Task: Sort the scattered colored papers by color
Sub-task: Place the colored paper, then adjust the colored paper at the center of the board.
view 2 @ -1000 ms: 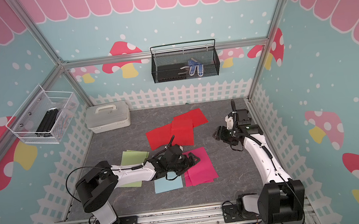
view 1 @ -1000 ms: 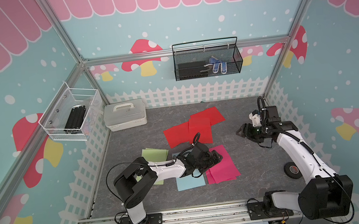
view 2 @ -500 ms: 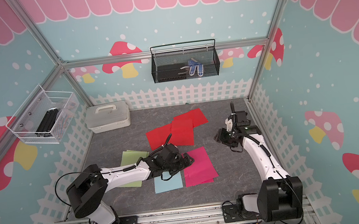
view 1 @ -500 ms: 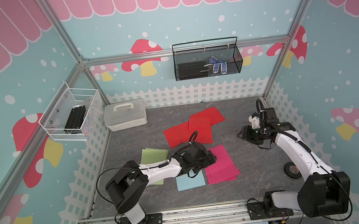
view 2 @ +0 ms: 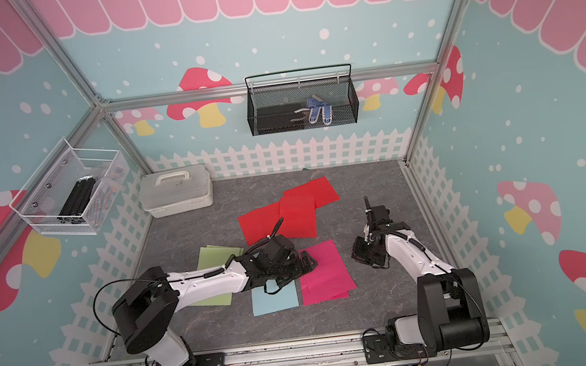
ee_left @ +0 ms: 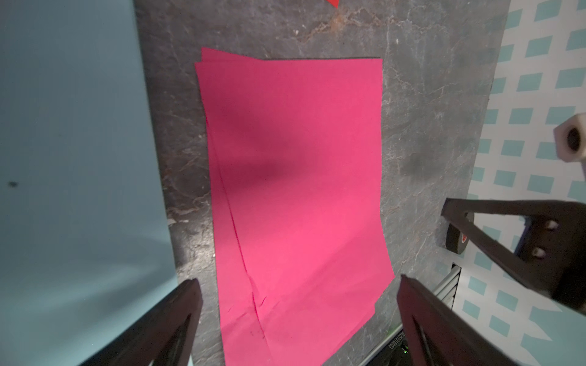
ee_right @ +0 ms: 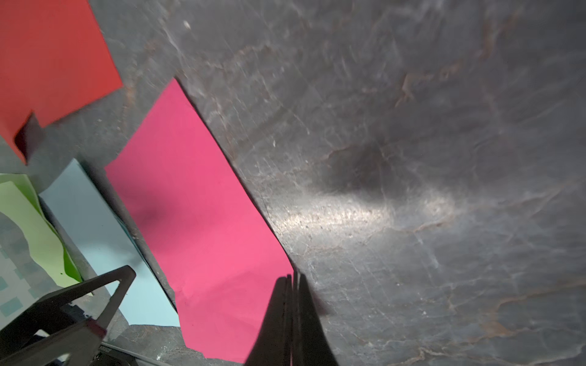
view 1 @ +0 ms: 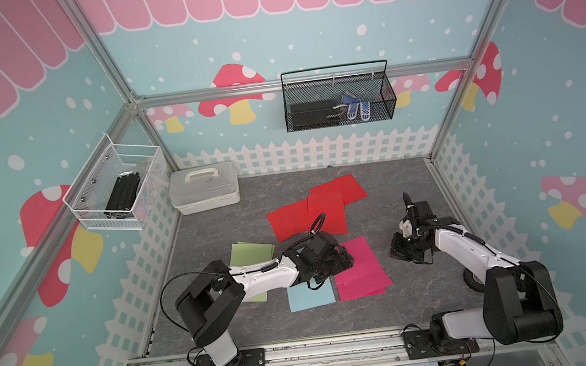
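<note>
Red papers (view 1: 309,215) overlap at the back middle of the grey table. Green papers (view 1: 251,255) lie to the left, partly under my left arm. A light blue paper (view 1: 311,297) lies in front, next to a magenta pile (view 1: 362,269). My left gripper (view 1: 344,258) hovers over the magenta pile's left edge. It is open, and the magenta sheets (ee_left: 295,174) show between its fingers (ee_left: 177,317). My right gripper (view 1: 399,254) is low over bare table just right of the pile. It is shut, its tip (ee_right: 293,279) by the magenta edge (ee_right: 196,206), with nothing seen between the jaws.
A white lidded box (view 1: 205,193) stands at the back left. A black tape roll (view 1: 474,281) lies by the right fence behind my right arm. A black wire basket (view 1: 338,101) and a white one (view 1: 118,191) hang on the walls. White fences border the table.
My right gripper has closed and come forward and down toward the magenta pile's right edge. My left gripper stays open over the pile, and its arm has shifted a little.
</note>
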Controlling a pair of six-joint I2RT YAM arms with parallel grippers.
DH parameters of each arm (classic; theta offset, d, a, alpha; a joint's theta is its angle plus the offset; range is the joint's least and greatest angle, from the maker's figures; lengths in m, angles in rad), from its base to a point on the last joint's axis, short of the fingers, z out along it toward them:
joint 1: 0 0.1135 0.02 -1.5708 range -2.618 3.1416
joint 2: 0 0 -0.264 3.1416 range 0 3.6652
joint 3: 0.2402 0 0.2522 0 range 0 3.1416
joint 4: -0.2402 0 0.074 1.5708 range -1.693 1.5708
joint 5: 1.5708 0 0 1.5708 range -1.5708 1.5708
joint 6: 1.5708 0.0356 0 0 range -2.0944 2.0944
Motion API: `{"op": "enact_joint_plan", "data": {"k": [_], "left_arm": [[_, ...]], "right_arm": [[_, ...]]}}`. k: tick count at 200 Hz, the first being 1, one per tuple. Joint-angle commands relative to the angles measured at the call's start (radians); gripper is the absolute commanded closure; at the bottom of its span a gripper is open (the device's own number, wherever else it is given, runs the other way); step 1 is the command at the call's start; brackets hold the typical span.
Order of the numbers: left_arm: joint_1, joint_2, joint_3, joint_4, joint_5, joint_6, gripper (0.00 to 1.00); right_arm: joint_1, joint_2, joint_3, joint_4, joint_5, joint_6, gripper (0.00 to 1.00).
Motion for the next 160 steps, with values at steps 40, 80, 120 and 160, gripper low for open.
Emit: {"op": "enact_joint_plan", "data": {"k": [40, 80, 120, 160], "left_arm": [[-0.012, 0.074, 0.053, -0.002, 0.011, 0.014, 0.01], [-0.012, 0.098, 0.061, 0.015, 0.029, 0.008, 0.01], [-0.014, 0.116, 0.068, 0.022, 0.037, 0.004, 0.01], [-0.02, 0.143, 0.081, 0.041, 0.049, -0.003, 0.01]], "right_arm": [[0.01, -0.02, -0.139, 0.058, 0.077, 0.091, 1.0], [0.014, 0.01, -0.174, 0.083, 0.057, 0.077, 1.0], [0.033, 0.048, -0.201, 0.099, 0.011, 0.058, 1.0], [0.051, 0.02, -0.221, 0.078, 0.002, 0.063, 1.0]]}}
